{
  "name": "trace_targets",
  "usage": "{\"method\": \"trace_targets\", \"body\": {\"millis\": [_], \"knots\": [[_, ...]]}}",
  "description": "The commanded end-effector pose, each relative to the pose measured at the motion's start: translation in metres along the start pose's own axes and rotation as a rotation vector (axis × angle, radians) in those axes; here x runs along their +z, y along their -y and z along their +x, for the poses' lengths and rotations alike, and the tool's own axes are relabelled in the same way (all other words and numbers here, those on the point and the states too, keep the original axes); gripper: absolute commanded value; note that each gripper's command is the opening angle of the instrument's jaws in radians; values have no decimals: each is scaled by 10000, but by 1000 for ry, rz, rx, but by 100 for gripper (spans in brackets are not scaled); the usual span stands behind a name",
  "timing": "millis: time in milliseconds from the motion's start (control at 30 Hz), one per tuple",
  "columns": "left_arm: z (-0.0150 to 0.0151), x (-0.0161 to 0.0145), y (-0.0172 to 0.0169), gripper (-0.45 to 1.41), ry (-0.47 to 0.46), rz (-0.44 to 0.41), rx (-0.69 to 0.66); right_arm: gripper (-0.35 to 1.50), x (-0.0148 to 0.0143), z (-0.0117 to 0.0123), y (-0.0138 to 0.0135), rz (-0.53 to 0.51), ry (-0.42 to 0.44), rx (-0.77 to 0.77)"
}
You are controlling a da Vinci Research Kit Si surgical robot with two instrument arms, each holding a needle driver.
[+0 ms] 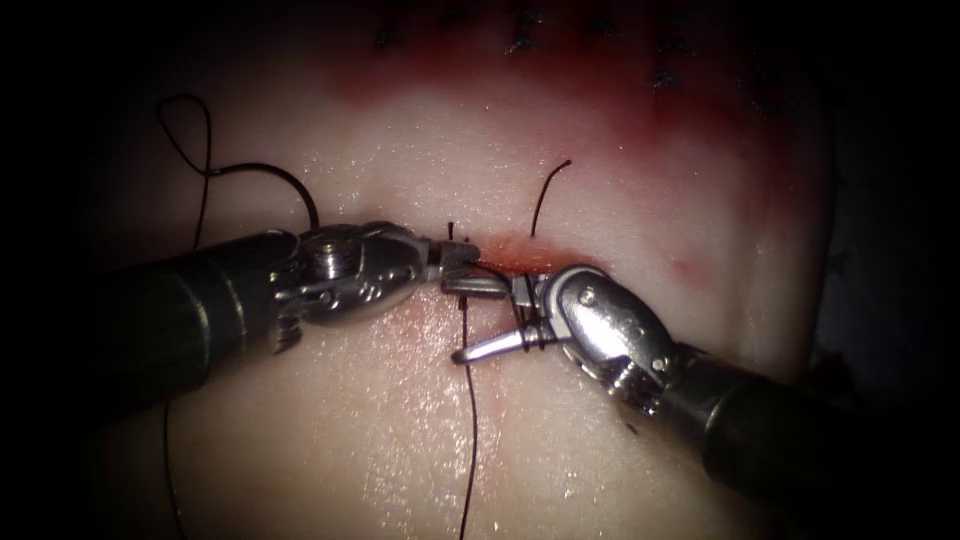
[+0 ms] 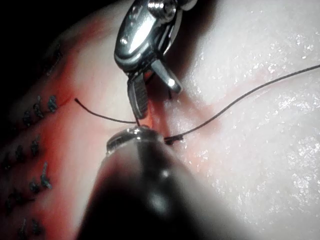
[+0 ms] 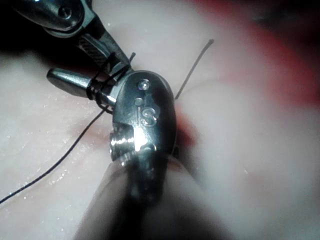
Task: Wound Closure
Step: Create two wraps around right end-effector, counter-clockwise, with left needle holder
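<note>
Dark thread coils round the right tool, jaws parted; left tool clamps thread at the cut. Wraps could slip off.

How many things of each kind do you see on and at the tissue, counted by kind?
Tools: 2, the left tool and the right tool, its jaws open with thread wound round them
Tissue with cut: 1
Free thread ends: 2
Red fluid patch: 1
Curved needle: 1
Total: 7
</note>
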Motion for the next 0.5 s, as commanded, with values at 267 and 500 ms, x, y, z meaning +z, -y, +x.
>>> {"method": "trace_targets", "body": {"millis": [267, 500], "knots": [[0, 18, -18, -35, -43, -2, -27, 81, -6, 8, -14, -96, -170, 29], [7, 14, -29, -35, -52, -5, -33, 78, -41, 19, -37, -242, -235, 59]]}}
